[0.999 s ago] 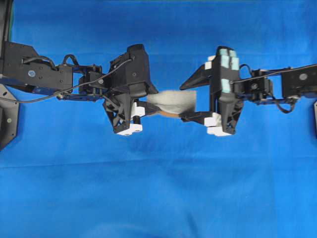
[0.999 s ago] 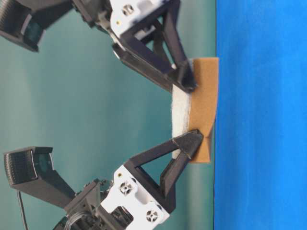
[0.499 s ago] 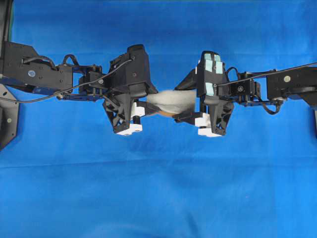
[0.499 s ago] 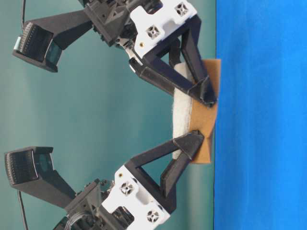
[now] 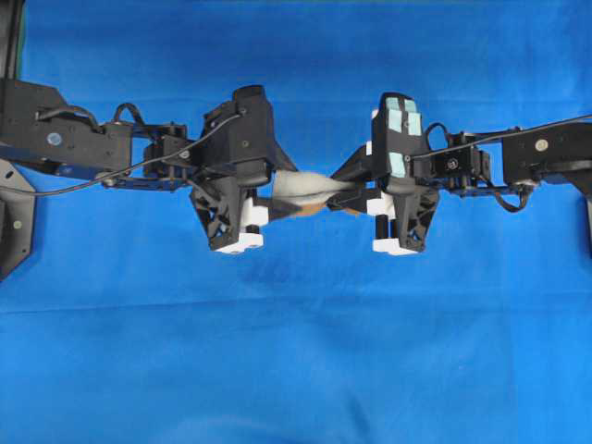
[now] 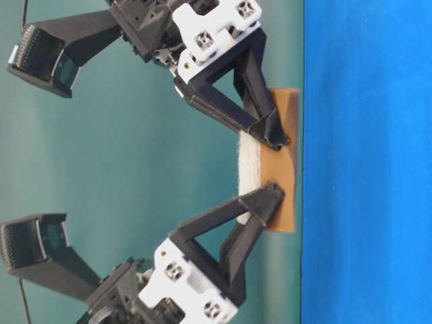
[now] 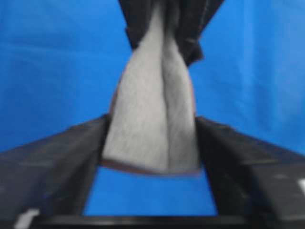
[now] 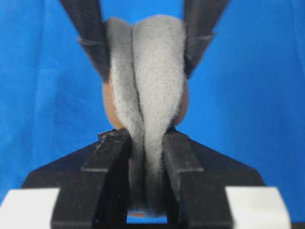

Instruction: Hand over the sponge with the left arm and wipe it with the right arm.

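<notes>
My right gripper (image 8: pixel 145 157) pinches the sponge (image 8: pixel 147 95) into a fold at its near end. Beyond it, my left gripper (image 7: pixel 150 143) stands spread, its fingers flanking the far end above the blue cloth (image 5: pixel 296 351).

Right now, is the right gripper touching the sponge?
Touching. The right wrist view shows the right gripper with both fingers pressed into the sponge, pinching it into a fold.
</notes>
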`<move>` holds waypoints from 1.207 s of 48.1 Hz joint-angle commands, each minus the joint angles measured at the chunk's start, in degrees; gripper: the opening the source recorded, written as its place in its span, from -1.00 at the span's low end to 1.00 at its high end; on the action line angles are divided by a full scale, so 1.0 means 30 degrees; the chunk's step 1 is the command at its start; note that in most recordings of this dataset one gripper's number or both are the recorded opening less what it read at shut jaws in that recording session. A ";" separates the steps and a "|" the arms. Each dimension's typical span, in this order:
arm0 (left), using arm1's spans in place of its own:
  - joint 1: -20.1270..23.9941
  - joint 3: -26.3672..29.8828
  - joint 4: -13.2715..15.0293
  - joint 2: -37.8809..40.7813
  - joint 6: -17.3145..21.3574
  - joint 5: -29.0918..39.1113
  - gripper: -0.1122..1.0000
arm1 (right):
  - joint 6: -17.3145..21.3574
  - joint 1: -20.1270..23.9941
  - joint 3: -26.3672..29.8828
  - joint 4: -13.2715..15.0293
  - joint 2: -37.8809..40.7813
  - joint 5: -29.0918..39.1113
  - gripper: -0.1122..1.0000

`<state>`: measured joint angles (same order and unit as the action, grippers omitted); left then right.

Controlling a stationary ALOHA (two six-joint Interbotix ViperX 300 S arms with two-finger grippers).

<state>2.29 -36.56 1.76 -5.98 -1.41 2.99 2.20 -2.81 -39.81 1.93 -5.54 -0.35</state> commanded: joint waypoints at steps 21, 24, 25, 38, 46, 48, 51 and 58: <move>-0.0176 -0.4395 -0.0029 -0.5244 -0.0234 -0.4219 0.77 | 0.0205 0.0000 -0.0205 0.0029 -0.1172 0.0264 -0.37; -0.0205 -0.4775 0.0000 -0.5684 -0.0293 -0.4541 0.77 | 0.0205 0.0000 -0.0205 0.0029 -0.1143 0.0264 -0.37; -0.0205 -0.4863 -0.0029 -0.5801 -0.0293 -0.4600 0.77 | 0.0205 0.0000 -0.0205 0.0029 -0.1143 0.0264 -0.37; -0.0234 -0.5215 -0.0029 -0.6211 -0.0293 -0.4834 0.77 | 0.0322 -0.0029 -0.0234 -0.0293 0.0938 -0.0879 -0.37; -0.0234 -0.5244 -0.0029 -0.6211 -0.0264 -0.4834 0.77 | 0.0322 -0.0029 -0.0205 -0.1055 0.3047 -0.1787 -0.37; -0.0234 -0.5244 -0.0029 -0.6240 -0.0264 -0.4834 0.76 | 0.0322 -0.0029 -0.0205 -0.1289 0.3428 -0.2080 -0.37; -0.0234 -0.5244 -0.0029 -0.6240 -0.0205 -0.4834 0.76 | 0.0322 -0.0029 -0.0234 -0.1553 0.4014 -0.2520 -0.37; -0.0234 -0.5303 -0.0029 -0.6240 -0.0205 -0.4834 0.76 | 0.0322 0.0029 -0.0205 -0.1875 0.5215 -0.3164 -0.37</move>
<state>1.67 -53.00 1.76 -24.08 -2.11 -10.99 2.99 -2.81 -41.04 -3.25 9.93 -8.61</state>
